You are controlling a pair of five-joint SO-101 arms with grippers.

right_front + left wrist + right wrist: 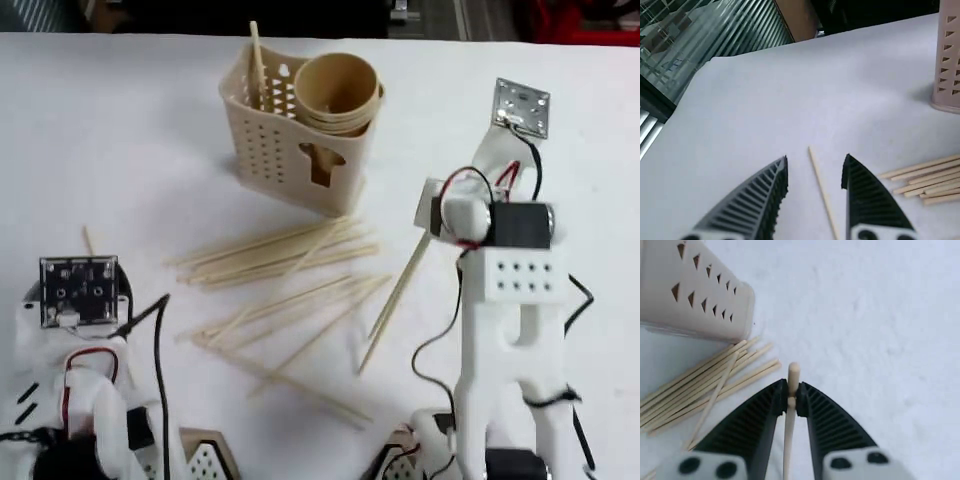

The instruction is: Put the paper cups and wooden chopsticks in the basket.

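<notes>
The beige perforated basket (290,150) stands at the back of the table with stacked paper cups (338,92) and one upright chopstick (257,62) inside. Many wooden chopsticks (280,255) lie scattered in front of it. My right gripper (790,391) is shut on two chopsticks (792,374), which slant down to the table right of the pile (395,300). My left gripper (815,161) is open low over the table at the front left. A lone chopstick (822,192) lies between its fingers, apart from the pile (925,180).
The basket's corner (947,55) shows in the left wrist view and its side wall (695,290) in the right wrist view. The white table (120,130) is bare at the back left and far right. Both arm bases stand at the front edge.
</notes>
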